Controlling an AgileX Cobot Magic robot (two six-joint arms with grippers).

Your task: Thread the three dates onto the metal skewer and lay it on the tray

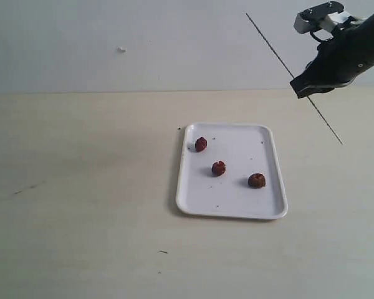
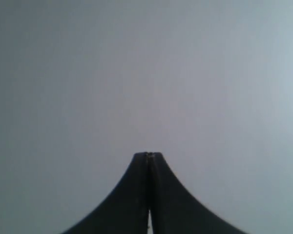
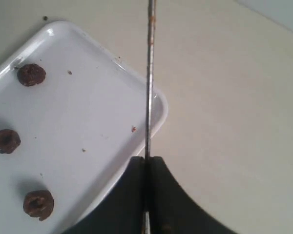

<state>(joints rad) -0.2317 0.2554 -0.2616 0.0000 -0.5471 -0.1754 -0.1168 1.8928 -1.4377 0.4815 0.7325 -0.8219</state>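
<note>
Right wrist view: my right gripper [image 3: 146,159] pinches the metal skewer [image 3: 149,73]. The three dates [image 3: 6,141] lie loose on the tray [image 3: 88,112]; poking might roll them.

Right arm hangs high over the table, its black end effector [image 1: 303,89] angled downward, jaws pinched tight on the metal skewer [image 1: 268,42]. Left end effector [image 2: 147,157]: jaws pressed flat against each other.

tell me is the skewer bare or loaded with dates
Bare. The right gripper holds the metal skewer tilted in the air with nothing threaded; the three dates lie loose on the tray.
</note>
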